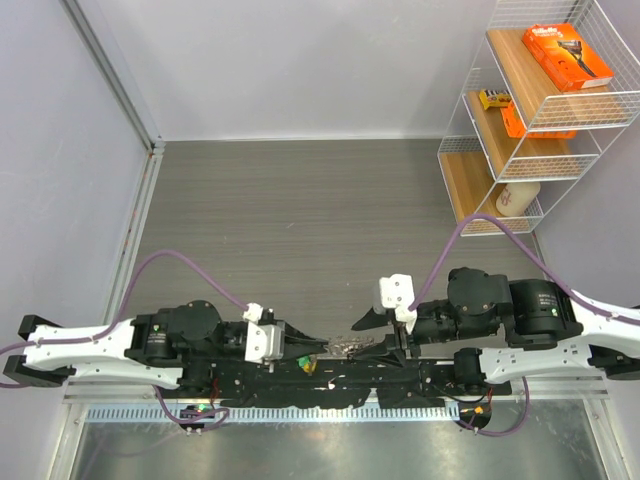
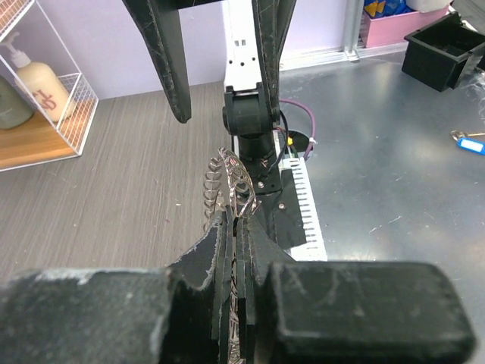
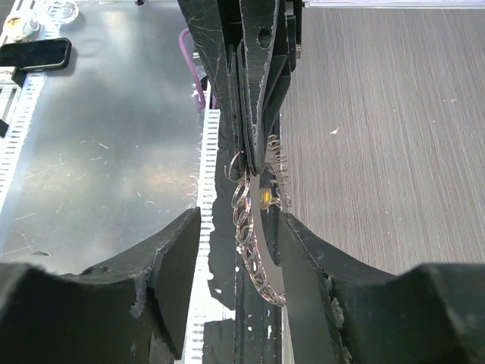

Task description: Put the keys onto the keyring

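Left wrist, left tool (image 2: 233,221) clamped on thin silver keyring (image 2: 226,176), right tool (image 3: 241,224) apart.

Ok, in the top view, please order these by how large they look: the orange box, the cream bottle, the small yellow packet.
1. orange box, clearly largest.
2. cream bottle, partly hidden, so it may be larger than it looks.
3. yellow packet, smallest.

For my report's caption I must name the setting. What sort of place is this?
Probably a robot test cell in a lab: a left arm and right arm fixed at the edge of a table, bare walls around it, and a wire shelf of boxed goods.
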